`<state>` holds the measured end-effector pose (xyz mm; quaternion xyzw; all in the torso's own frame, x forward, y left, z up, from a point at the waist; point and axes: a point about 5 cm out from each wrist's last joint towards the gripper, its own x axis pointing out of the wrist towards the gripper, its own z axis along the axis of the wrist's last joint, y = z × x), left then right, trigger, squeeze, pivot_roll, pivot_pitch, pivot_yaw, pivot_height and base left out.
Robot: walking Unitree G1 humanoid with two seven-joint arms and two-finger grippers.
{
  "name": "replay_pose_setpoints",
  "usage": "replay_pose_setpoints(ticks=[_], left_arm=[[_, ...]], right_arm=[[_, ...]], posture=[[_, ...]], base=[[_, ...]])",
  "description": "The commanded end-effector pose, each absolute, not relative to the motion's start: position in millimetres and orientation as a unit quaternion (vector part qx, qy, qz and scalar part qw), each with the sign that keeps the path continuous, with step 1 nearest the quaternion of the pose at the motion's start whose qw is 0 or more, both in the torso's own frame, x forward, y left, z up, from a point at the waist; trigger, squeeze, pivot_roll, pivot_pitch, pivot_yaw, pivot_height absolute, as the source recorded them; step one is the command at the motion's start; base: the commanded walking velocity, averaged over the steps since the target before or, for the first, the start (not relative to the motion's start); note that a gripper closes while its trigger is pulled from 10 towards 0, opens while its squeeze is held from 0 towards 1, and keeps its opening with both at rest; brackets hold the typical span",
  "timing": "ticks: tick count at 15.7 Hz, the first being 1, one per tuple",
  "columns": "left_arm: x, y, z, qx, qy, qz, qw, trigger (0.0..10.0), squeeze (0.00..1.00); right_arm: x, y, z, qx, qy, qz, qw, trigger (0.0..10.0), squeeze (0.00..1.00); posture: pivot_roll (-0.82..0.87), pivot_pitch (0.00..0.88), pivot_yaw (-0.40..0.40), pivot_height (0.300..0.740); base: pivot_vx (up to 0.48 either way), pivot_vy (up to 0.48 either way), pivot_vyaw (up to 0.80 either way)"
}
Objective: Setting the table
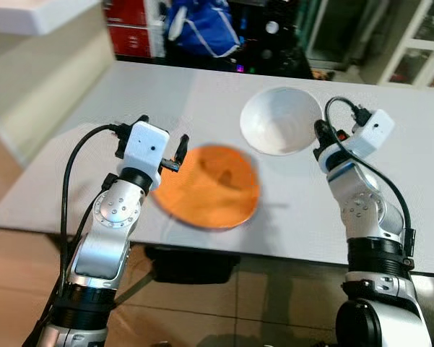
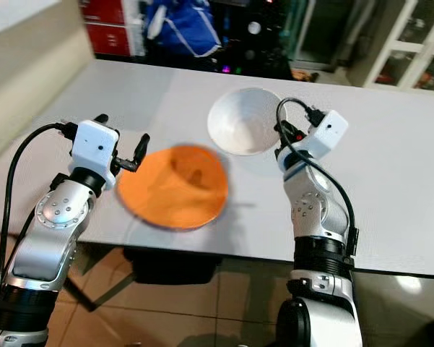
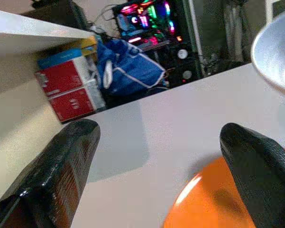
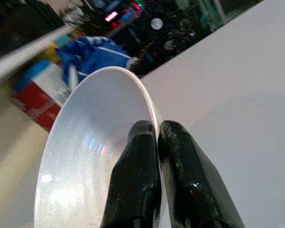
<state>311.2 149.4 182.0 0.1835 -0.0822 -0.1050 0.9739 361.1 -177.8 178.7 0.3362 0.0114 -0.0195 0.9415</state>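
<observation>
The right tool (image 4: 157, 142) pinches the thin rim of the white bowl (image 1: 280, 119), probably stiff, slippery and breakable, above the tabletop (image 1: 419, 166), while the left tool (image 3: 156, 166), spread, hovers beside the orange plate (image 1: 209, 186).

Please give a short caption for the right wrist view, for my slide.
Right claw shut on the rim of a white bowl above a grey table.
</observation>
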Motion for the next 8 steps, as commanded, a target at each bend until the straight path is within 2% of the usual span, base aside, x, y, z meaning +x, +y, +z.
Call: replay_pose_setpoints(ticks=[1, 4, 8], left_arm=[[314.3, 144.8, 186.9, 0.191, -0.089, -0.115, 0.971, 10.0, 0.0], [316.8, 153.5, 182.8, 0.212, -0.073, -0.094, 0.97, 10.0, 0.0], [317.0, 159.7, 183.1, 0.222, -0.063, -0.098, 0.968, 10.0, 0.0]], right_arm=[[364.8, -184.6, 200.1, 0.37, -0.034, -0.013, 0.928, 10.0, 0.0], [365.1, -187.4, 201.4, 0.328, -0.04, -0.017, 0.944, 10.0, 0.0], [356.8, -170.1, 187.0, 0.304, -0.023, -0.001, 0.953, 10.0, 0.0]], posture=[[-0.01, 0.0, -0.023, 0.74], [0.0, 0.0, -0.032, 0.74], [0.04, 0.0, -0.04, 0.74]], base=[[0.0, 0.0, 0.0], [0.0, 0.0, 0.0], [0.0, 0.0, 0.0]])
